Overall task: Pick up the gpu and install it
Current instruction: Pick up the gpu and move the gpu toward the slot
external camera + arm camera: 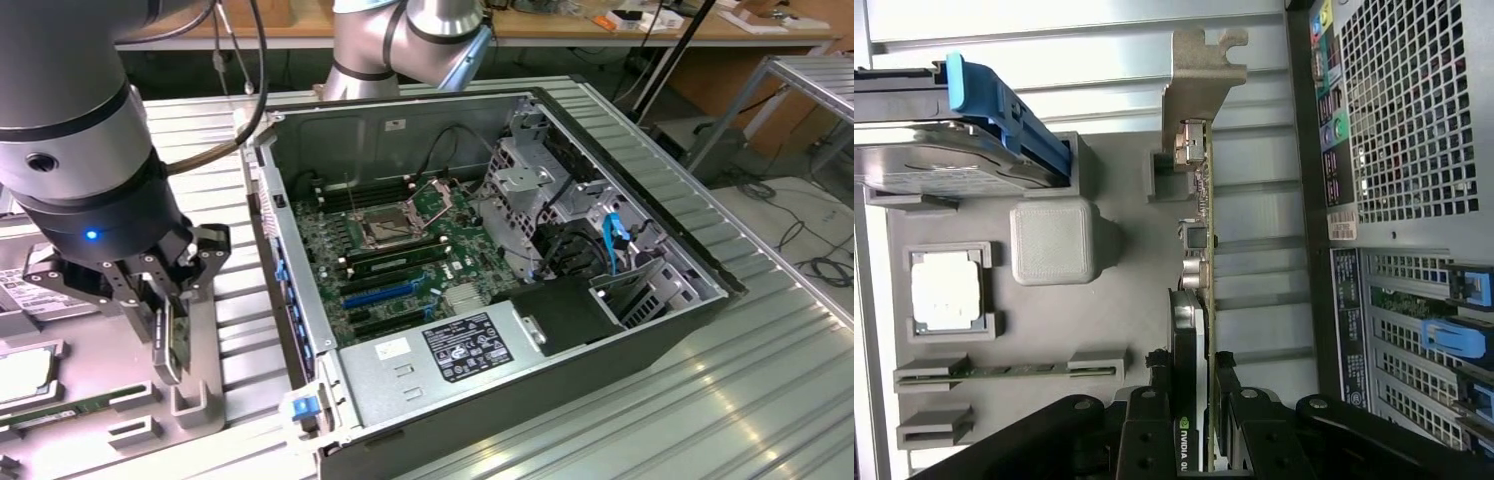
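While the open PC case sits at the exterior view's right, the gripper is down over the grey parts tray, fingers pinching the gpu from both sides. Card's held on edge, well outside the case.

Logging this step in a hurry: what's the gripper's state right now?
Gripper: closed on the gpu, which is held on edge above the grey tray.
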Controlling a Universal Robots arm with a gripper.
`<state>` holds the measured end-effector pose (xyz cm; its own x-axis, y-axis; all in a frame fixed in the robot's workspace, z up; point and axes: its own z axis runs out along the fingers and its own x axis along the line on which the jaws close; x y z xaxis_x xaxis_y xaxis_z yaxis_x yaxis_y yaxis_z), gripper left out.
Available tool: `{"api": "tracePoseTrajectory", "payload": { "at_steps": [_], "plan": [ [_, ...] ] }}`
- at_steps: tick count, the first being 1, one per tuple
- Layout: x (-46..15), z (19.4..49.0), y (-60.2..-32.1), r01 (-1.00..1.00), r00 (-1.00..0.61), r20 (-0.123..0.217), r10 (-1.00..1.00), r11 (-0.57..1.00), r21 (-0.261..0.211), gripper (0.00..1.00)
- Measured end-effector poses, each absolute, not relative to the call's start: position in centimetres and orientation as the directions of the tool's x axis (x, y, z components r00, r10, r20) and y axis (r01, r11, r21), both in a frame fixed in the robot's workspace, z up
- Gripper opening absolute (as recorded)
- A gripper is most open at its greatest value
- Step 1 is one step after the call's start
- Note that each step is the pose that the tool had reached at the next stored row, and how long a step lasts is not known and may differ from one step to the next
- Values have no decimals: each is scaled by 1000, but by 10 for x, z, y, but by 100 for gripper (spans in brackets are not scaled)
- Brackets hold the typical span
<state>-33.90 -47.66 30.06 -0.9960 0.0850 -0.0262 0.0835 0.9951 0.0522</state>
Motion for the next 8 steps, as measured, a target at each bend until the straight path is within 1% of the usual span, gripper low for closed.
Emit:
{"api": "tracePoseTrajectory", "payload": {
  "at_steps": [8],
  "plan": [
    [-339, 311, -477, 84, -996, -26, 85, 995, 52, 27]
  ]
}}
